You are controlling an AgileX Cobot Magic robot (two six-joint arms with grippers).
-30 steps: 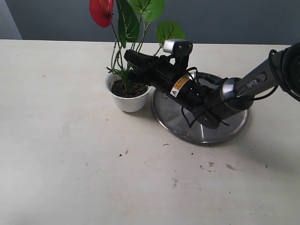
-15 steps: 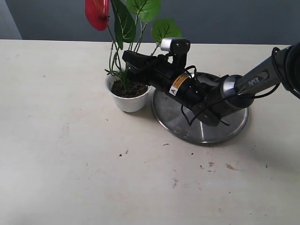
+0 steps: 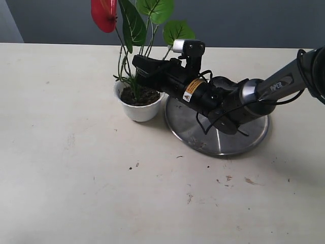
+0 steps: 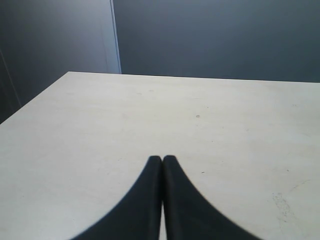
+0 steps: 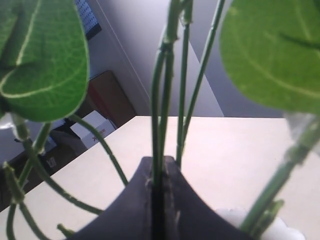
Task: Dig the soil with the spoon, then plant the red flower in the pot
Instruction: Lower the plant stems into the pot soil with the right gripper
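Note:
The red flower stands upright in the small white pot, its stems going down into the dark soil. My right gripper reaches in from the right and is shut on the green stems just above the pot. Broad green leaves fill the right wrist view, and the pot's rim shows low beside the gripper. My left gripper is shut on nothing over bare table and does not show in the exterior view. The spoon is out of view.
A large round steel plate lies right of the pot, under my right arm. Crumbs of dirt are scattered on the pale table in front of the plate.
The flower's top has tipped slightly to the left, and my right gripper holding the stems has shifted a little with it. The pot stays where it was.

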